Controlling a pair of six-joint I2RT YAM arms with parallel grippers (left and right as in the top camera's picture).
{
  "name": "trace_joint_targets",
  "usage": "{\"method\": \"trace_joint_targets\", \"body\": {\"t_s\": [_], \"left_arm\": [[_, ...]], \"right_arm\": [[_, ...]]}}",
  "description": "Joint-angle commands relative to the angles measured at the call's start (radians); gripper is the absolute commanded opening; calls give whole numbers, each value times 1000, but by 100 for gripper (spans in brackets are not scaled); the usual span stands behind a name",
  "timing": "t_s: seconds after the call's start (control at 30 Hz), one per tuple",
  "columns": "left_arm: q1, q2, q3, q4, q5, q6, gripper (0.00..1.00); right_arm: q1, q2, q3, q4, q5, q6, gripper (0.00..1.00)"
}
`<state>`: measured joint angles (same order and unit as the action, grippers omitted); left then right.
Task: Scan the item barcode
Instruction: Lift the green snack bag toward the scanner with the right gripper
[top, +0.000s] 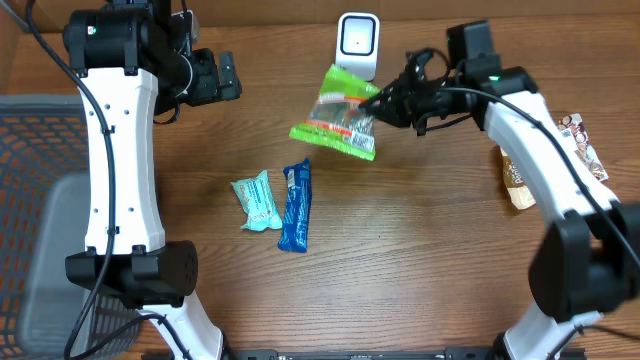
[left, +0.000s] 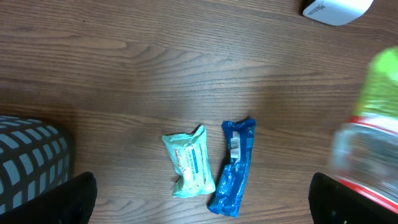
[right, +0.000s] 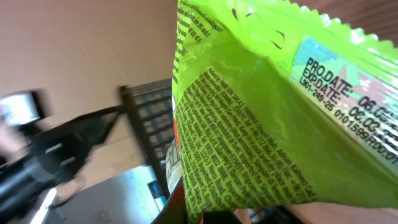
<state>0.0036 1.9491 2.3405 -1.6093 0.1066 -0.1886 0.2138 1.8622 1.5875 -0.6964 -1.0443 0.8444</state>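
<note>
Overhead view: the green snack bag (top: 336, 118) is being held just in front of the white scanner (top: 357, 42), apparently lifted off the table (top: 430, 250), with the right gripper (top: 383, 102) clenching its right edge. Gripping it by one edge is leaving both printed faces uncovered, presumably so the code can be turned toward the scanner. In the right wrist view the bag is filling the frame, showing fine print and a date stamp but no barcode, so which way the code is facing cannot be told. The left gripper (top: 228, 77) is waiting well apart, jaws spread wide and holding nothing. A blue wrapper (top: 294, 205) and a pale teal packet (top: 256, 202) are lying side by side, probably awaiting their turn.
</note>
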Motion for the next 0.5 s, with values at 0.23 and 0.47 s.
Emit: {"method": "trace_joint_targets", "body": {"t_s": [0.23, 0.47], "left_arm": [[-4, 0, 18, -2, -6, -14, 100], [-4, 0, 18, -2, -6, -14, 99]], "right_arm": [[-34, -222, 31, 158, -56, 314, 4], [-90, -248, 31, 172, -53, 361, 4]]}}
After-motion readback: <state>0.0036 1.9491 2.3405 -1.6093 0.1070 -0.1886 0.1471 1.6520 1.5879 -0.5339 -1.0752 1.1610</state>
